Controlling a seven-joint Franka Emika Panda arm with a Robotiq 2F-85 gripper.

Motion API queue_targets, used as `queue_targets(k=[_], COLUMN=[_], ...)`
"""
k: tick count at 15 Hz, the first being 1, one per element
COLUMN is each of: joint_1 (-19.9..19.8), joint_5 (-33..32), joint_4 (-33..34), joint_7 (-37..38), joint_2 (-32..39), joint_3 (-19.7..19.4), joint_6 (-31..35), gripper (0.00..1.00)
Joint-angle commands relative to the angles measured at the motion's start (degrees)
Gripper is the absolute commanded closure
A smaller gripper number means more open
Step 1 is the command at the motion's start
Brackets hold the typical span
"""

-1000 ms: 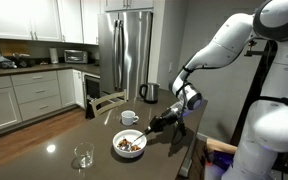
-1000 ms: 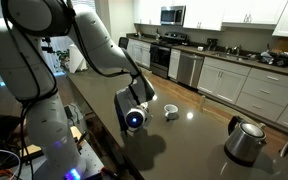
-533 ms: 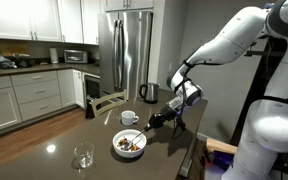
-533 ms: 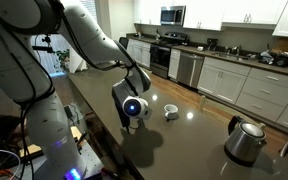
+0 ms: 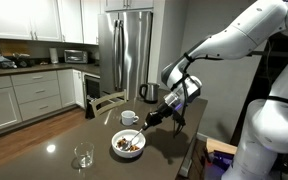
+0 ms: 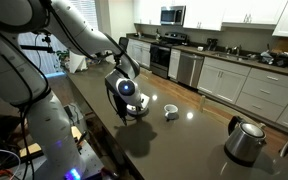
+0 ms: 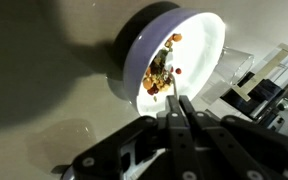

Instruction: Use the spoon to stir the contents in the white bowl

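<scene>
The spoon (image 7: 174, 98) shows in the wrist view as a thin silver handle. Its long axis runs from between the fingers up to the white bowl (image 7: 202, 40). Its working end points into the contents (image 7: 160, 74), though that end is lost among the brown and tan bits and seems to be just touching them. The bits lie scattered on the left side of the bowl. The fingers are clenched close together on the handle.

In an exterior view the gripper (image 5: 154, 118) hangs just above and beside the bowl (image 5: 115, 143). It slants down toward the bits (image 5: 131, 145). The bowl sits on the dark table (image 5: 64, 150), near the edge closest to the robot. A small white cup (image 5: 130, 117) stands just behind it. A clear glass (image 5: 83, 156) stands well apart toward the camera, and a kettle (image 5: 149, 93) stands farther back.
</scene>
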Motion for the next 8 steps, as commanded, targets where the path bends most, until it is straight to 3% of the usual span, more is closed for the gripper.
queue_targets(k=[1, 8], joint_1=[1.92, 2.29], joint_5=[-7.92, -33.66], joint_4=[-0.91, -1.17], joint_7=[12.48, 39.51], joint_2=[-1.97, -4.33], joint_3=[3.37, 4.06], joint_6=[6.52, 6.99], gripper=[0.95, 0.95])
